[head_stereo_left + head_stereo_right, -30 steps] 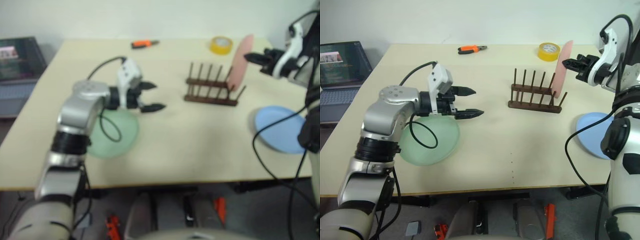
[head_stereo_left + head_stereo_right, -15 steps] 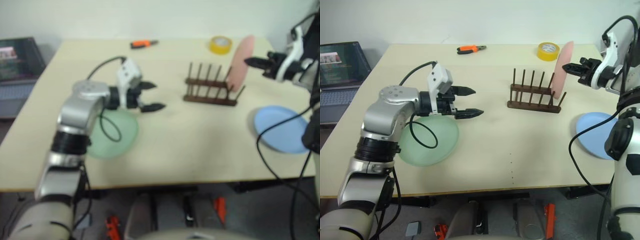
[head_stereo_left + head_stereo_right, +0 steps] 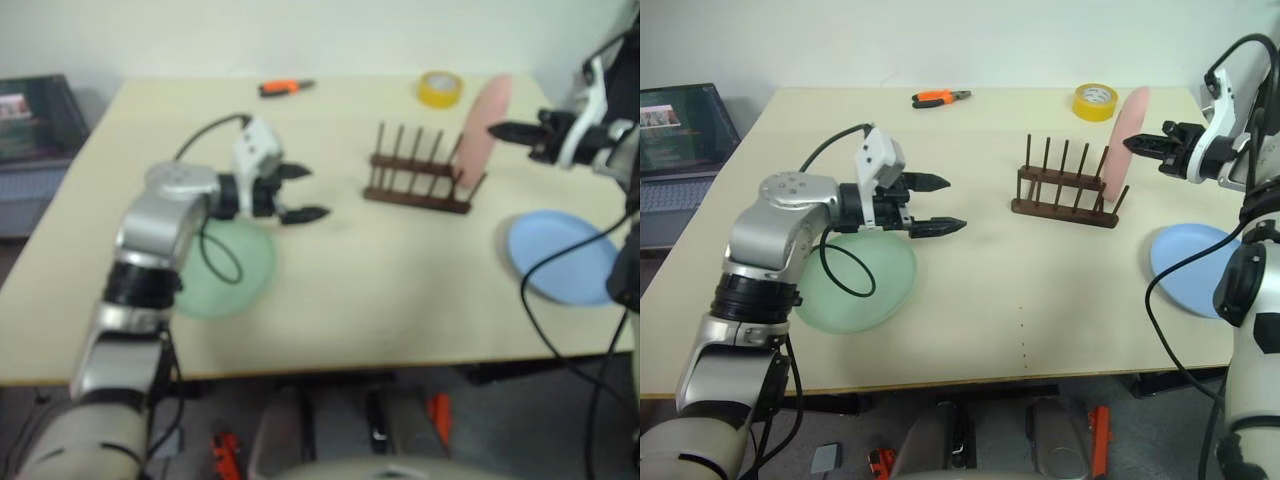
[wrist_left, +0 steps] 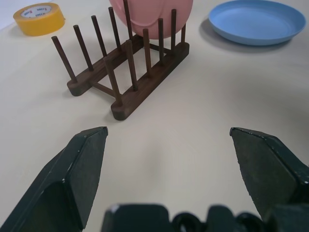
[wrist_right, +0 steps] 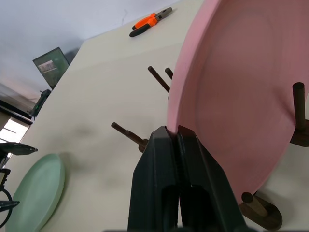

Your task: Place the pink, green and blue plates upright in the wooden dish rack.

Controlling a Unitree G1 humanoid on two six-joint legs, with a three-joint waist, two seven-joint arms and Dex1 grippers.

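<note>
Pink plate (image 3: pixel 1127 125) stands upright in the wooden dish rack (image 3: pixel 1067 190).
Right gripper (image 3: pixel 1148 143), fingers closed, is just beside its rim. Left gripper (image 3: pixel 943 205) hangs wide open above the green plate (image 3: pixel 855 283); blue plate (image 3: pixel 1193 268) lies flat nearby.

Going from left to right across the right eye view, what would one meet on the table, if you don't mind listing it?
Green plate → left gripper → wooden dish rack → pink plate → right gripper → blue plate.
</note>
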